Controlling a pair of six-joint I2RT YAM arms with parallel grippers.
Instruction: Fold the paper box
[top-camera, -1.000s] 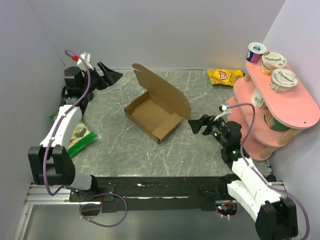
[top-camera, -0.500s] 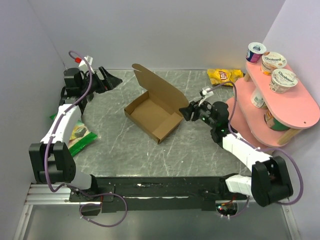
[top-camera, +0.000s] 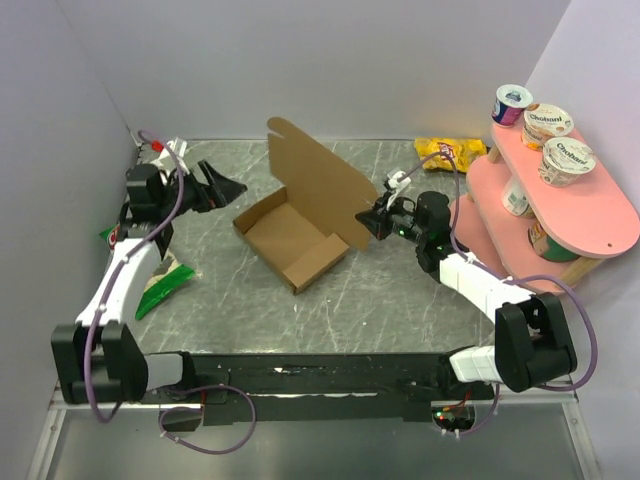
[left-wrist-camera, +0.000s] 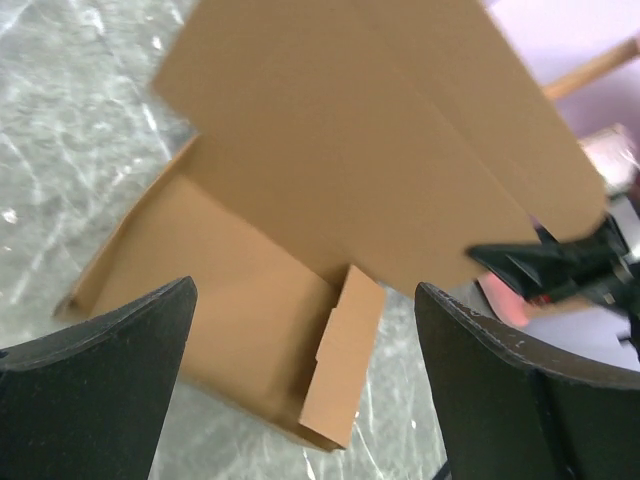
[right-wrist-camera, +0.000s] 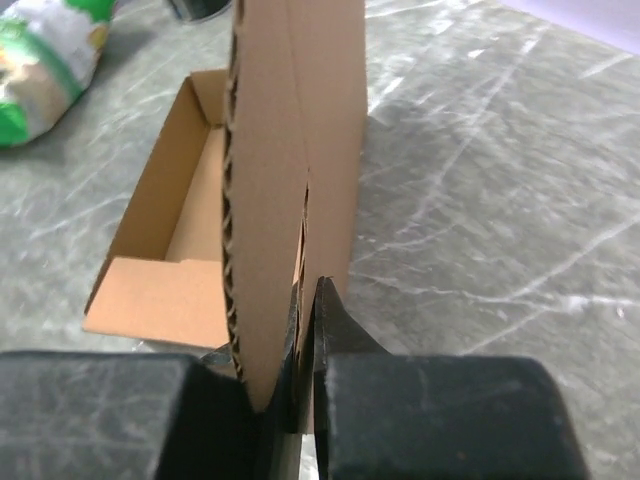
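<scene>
Just closed the right gripper (top-camera: 372, 222) on the paper box (top-camera: 300, 225): pinched onto the free side edge of the raised lid (top-camera: 318, 185), at 3 o'clock of the box. Confirmed in the right wrist view: corrugated edge sandwiched between the fingers (right-wrist-camera: 345, 340), no gap visible. Left gripper (top-camera: 222, 187) spread wide, holding nothing, moving toward the front at 10 o'clock of the box and apart from it, aimed at tray and lid in its own view.

Box sitting on the table (top-camera: 400, 300), just toward 9 o'clock of centre. Tray (top-camera: 283, 238) erected, walls up. Lid standing near upright along the tray's 1 o'clock side, not closed.

For the task: looks like lid control secured, so probably set up to swing the lid over the tray and tuck the front flap. Tray free to slide under that pull; likely needs bracing from the left side.

Versus a second ago: right arm then back at 4 o'clock of the box, beside the pink shelf (top-camera: 590, 215), jaws wide, clear of the cardboard. Half a second ago at the lid corner, still open. Since then pushed in toward 9 o'clock and clamped. Box shoved slightly toward 8 o'clock and turned a little; lid steeper now. Left gripper moved from the 11 o'clock corner toward the box, same wide spread. Yellow chip bag (top-camera: 449, 152) at 2 o'clock and green bag (top-camera: 160, 280) at 8 o'clock unmoved.
</scene>
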